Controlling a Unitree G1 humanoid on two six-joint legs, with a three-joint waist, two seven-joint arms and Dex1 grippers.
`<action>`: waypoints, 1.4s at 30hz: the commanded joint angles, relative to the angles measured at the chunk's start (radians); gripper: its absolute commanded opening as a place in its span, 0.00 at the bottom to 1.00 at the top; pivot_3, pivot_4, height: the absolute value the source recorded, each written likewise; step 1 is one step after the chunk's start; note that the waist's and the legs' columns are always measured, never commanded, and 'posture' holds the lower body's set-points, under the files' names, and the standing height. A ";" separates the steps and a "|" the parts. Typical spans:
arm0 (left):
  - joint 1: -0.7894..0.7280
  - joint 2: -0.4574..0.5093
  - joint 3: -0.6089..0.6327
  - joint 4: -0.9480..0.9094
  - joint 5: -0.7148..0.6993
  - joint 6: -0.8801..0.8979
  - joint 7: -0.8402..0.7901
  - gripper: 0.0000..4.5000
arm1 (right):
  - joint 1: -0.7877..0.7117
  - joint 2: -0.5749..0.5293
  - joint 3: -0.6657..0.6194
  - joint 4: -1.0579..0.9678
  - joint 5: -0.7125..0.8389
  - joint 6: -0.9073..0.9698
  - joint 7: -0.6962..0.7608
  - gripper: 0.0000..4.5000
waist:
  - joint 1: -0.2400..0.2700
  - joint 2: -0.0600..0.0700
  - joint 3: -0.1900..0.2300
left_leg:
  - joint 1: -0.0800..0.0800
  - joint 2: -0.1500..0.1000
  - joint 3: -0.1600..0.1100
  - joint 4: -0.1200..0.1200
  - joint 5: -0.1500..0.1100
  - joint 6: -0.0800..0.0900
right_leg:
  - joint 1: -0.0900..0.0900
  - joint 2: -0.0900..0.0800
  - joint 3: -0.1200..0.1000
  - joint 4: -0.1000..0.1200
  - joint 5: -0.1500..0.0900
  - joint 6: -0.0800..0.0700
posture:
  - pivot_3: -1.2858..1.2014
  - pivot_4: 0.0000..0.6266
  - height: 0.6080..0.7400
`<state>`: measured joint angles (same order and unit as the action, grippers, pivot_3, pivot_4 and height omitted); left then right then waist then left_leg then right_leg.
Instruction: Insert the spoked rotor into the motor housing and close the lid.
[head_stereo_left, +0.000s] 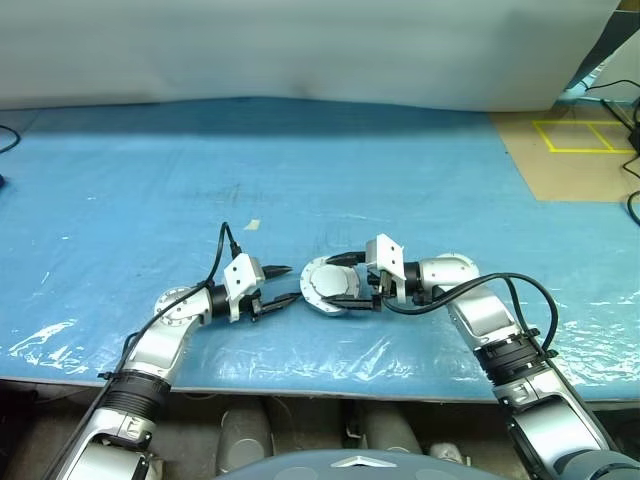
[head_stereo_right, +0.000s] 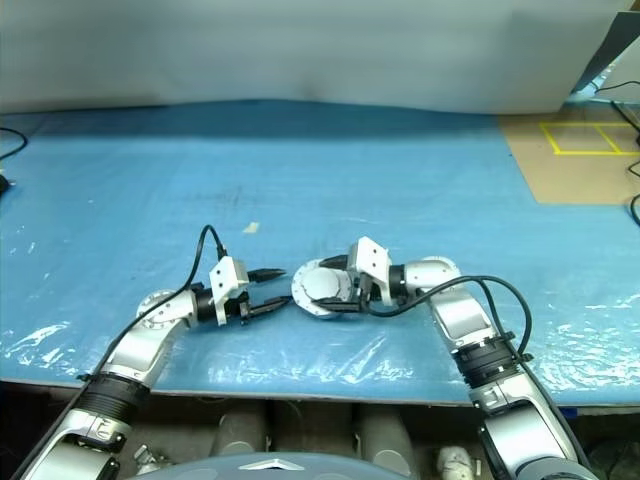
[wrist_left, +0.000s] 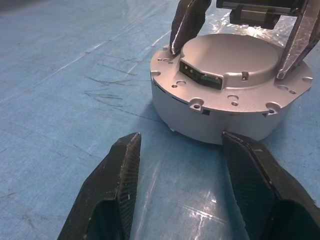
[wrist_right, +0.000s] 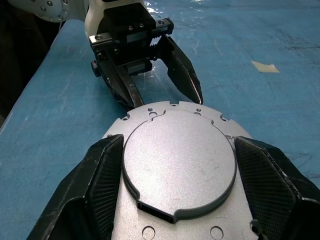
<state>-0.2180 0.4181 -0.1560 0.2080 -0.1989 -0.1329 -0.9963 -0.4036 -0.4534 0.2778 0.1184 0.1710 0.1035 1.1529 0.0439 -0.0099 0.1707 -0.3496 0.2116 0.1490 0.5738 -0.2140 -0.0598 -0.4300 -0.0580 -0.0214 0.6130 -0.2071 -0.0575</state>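
On the blue-covered table (head_stereo_left: 420, 160), the closed motor housing (wrist_left: 220, 107) sits capped by its lid (wrist_right: 179, 160), your right gripper (wrist_right: 177, 172) straddling the lid's raised disc, fingers close at its sides. Your left gripper (head_stereo_left: 283, 284) waits empty, half-spread, just beside; before letting go, press the lid level and check no gap shows around the rim.

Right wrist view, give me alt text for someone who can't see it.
A round silver motor housing sits on a blue table cover, between the right gripper's two black fingers. Just beyond the housing, the left gripper faces it with its fingers apart.
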 joint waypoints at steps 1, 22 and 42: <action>0.001 0.003 0.004 -0.036 -0.009 0.000 -0.001 0.61 | 0.015 -0.012 -0.002 -0.010 -0.002 -0.002 -0.001 0.66 | 0.000 0.000 0.000 | 0.000 0.000 0.000 0.000 0.000 0.000 | 0.000 0.000 0.000 0.000 0.000 0.000 | 0.52 0.24 1.00; 0.004 -0.004 0.002 -0.016 -0.004 -0.011 -0.004 0.61 | -0.034 -0.029 -0.020 -0.066 0.057 0.067 0.042 0.66 | 0.001 0.000 0.000 | 0.000 0.000 0.000 -0.001 0.000 0.000 | 0.000 0.000 0.000 -0.001 0.000 0.000 | 0.52 0.24 1.00; 0.000 -0.015 0.001 0.028 0.004 -0.048 -0.006 0.61 | -0.038 -0.028 0.014 0.065 -0.025 -0.021 0.031 0.66 | 0.000 0.000 0.000 | 0.001 0.000 0.000 -0.001 0.000 0.000 | 0.001 0.000 0.000 -0.001 0.000 0.000 | 0.52 0.24 1.00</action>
<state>-0.2156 0.4057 -0.1578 0.2456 -0.1921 -0.1573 -0.9993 -0.4359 -0.4754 0.2835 0.1603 0.1767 0.0894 1.1937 0.0440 -0.0099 0.1707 -0.3486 0.2114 0.1491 0.5731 -0.2139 -0.0596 -0.4284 -0.0581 -0.0215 0.6121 -0.2070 -0.0574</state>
